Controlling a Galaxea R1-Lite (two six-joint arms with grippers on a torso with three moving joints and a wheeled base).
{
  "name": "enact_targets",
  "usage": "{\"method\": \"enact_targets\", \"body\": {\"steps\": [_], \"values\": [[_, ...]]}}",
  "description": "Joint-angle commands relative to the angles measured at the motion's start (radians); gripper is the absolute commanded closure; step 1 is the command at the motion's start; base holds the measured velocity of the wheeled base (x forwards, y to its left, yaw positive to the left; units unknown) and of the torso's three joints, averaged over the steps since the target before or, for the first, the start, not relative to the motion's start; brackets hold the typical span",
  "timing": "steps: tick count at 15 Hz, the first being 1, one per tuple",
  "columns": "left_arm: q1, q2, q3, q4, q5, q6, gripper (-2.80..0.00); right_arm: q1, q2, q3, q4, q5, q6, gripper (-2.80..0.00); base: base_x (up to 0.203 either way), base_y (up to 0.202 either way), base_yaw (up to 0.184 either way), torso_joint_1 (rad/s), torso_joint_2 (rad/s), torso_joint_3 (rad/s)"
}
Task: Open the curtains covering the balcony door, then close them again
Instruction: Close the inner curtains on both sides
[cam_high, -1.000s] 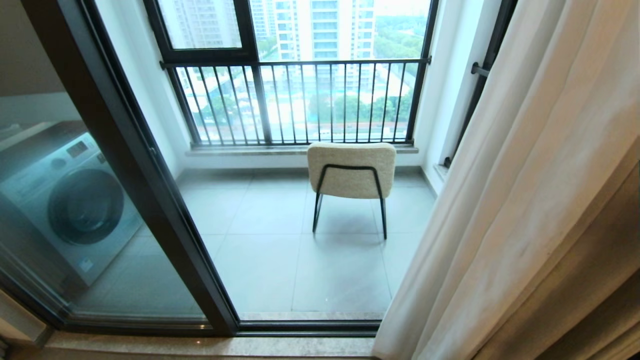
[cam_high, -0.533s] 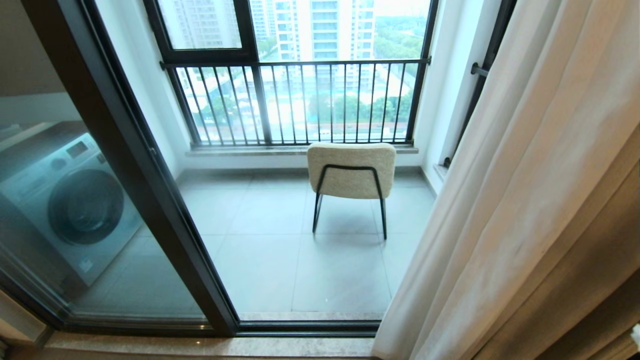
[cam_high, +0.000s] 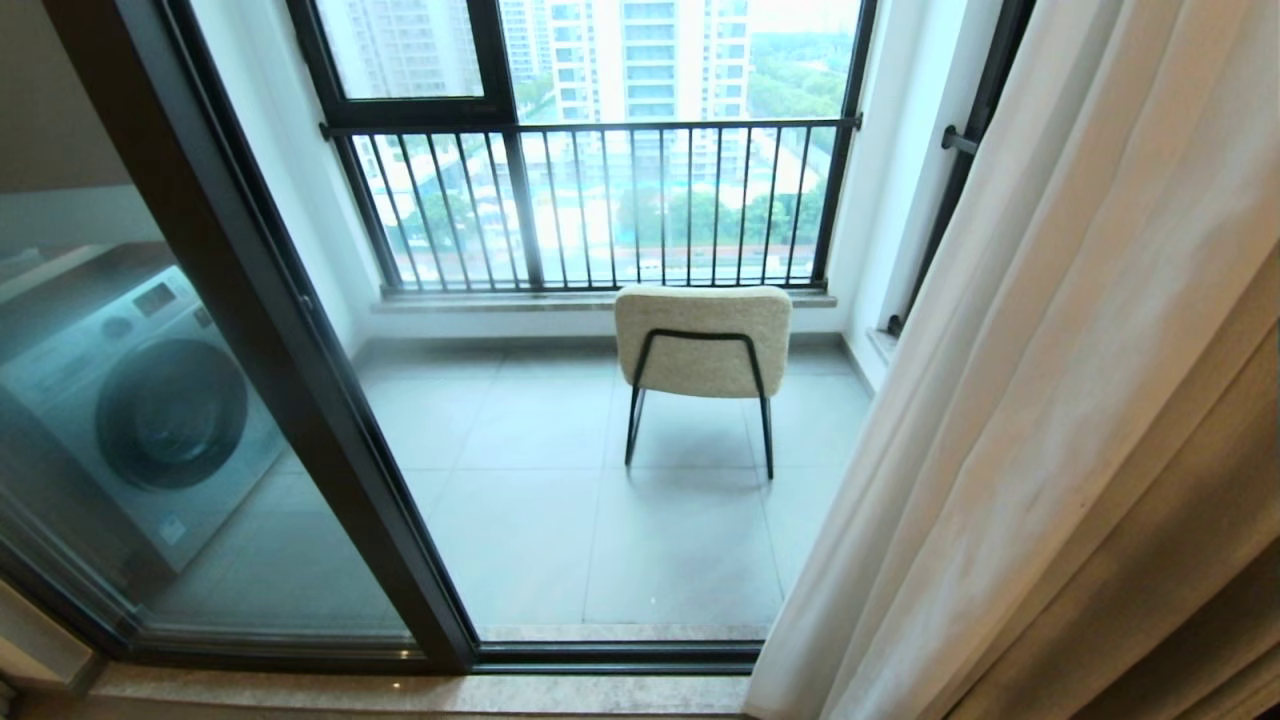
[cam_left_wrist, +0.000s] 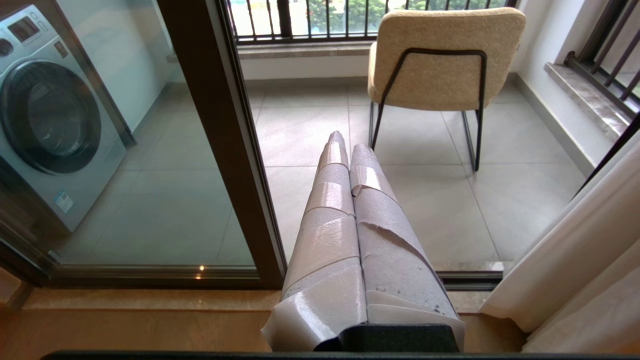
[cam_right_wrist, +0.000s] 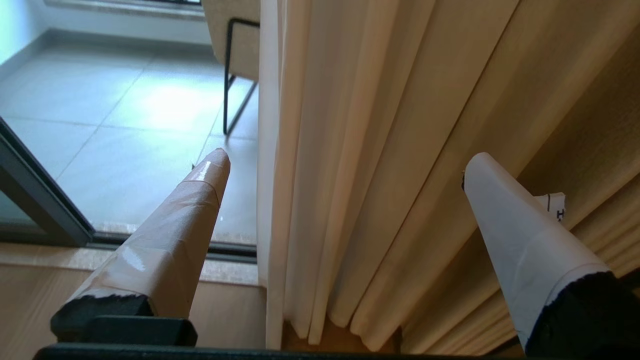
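Right hand (cam_right_wrist: 345, 160) spread wide, empty, before gathered curtains (cam_high: 1050, 400), left hand (cam_left_wrist: 346, 142) closed, apparently idle.

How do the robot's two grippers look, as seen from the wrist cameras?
Both have long tapering fingers on black bases. The left gripper has fingers wrapped in glossy pale tape, wrinkled and torn at the edges. On the right gripper, one finger is wrapped in tan tape and the other finger in white, with a small printed label beside it.

Curtains (cam_high: 1050, 420) hang bunched at right; door (cam_high: 270, 380) frame left; chair (cam_high: 703, 340) beyond; washer (cam_high: 140, 410) behind left glass.
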Motion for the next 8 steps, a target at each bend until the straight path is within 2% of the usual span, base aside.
{"method": "enact_targets", "body": {"steps": [1, 8], "values": [[0.000, 0.000, 0.000, 0.000, 0.000, 0.001, 0.00, 0.001, -0.045, 0.001, 0.001, 0.001, 0.001, -2.80, 0.000, 0.000, 0.000, 0.000, 0.00, 0.000], [0.000, 0.000, 0.000, 0.000, 0.000, 0.000, 0.00, 0.000, -0.045, 0.001, 0.000, 0.000, 0.001, -2.80, 0.000, 0.000, 0.000, 0.000, 0.00, 0.000]]}}
